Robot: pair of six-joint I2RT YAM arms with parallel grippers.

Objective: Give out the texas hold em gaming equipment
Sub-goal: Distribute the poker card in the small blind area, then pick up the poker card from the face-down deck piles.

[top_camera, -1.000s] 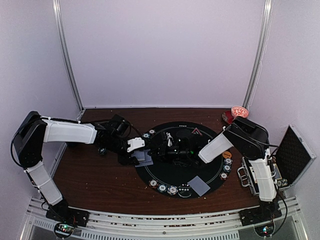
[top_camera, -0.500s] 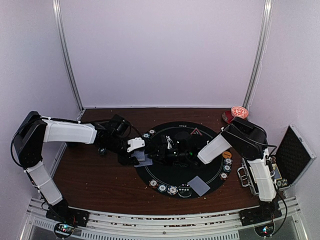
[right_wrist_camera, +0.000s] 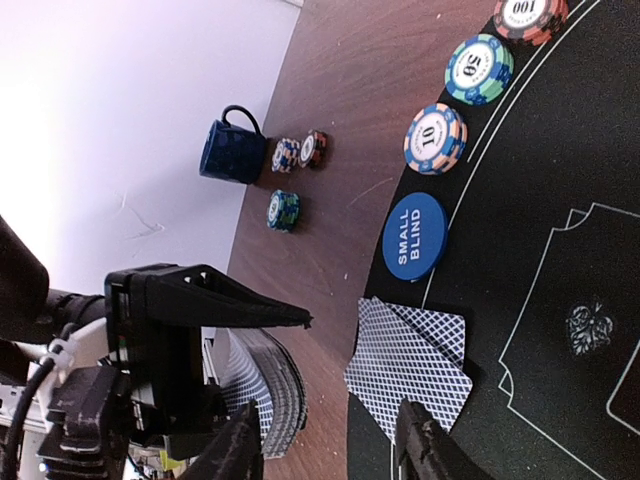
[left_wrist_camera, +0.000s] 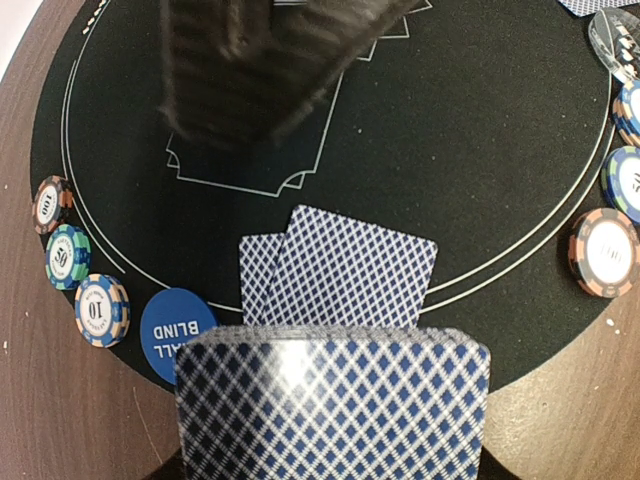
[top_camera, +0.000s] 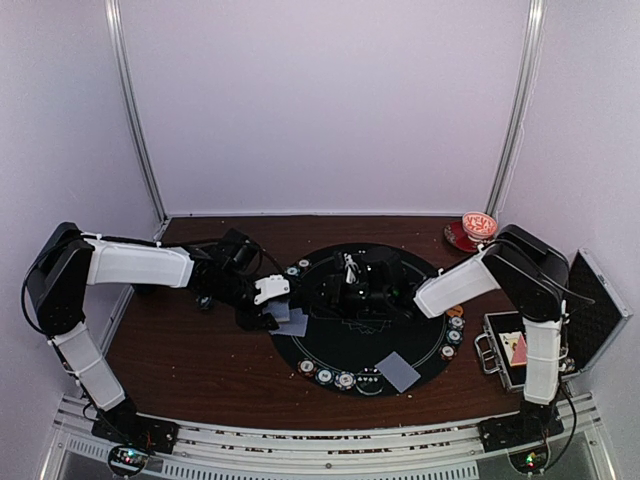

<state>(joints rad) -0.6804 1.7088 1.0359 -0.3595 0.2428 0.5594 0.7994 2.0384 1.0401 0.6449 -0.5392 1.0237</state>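
Note:
My left gripper (top_camera: 268, 302) is shut on a deck of blue-backed playing cards (left_wrist_camera: 332, 400) at the left edge of the round black mat (top_camera: 350, 340); the deck hides its fingers in the left wrist view. Two cards (left_wrist_camera: 340, 268) (right_wrist_camera: 410, 365) lie overlapped on the mat just ahead of the deck, beside the blue small-blind disc (left_wrist_camera: 175, 330) (right_wrist_camera: 413, 237). My right gripper (right_wrist_camera: 330, 450) (top_camera: 342, 285) hovers over the mat near those cards, open, with nothing between its fingers. Another pair of cards (top_camera: 398, 372) lies at the mat's front. Striped chips (right_wrist_camera: 435, 138) (left_wrist_camera: 102, 310) line the rim.
A dark blue mug (right_wrist_camera: 228, 150) and three loose chips (right_wrist_camera: 283, 210) stand on the wooden table left of the mat. A red-patterned cup and saucer (top_camera: 478, 228) sit at the back right. An open metal case (top_camera: 515, 352) lies by the right arm's base.
My right gripper has gone from shut to open and drawn back toward the mat's far middle, its elbow swinging right. The left arm and deck have stayed still.

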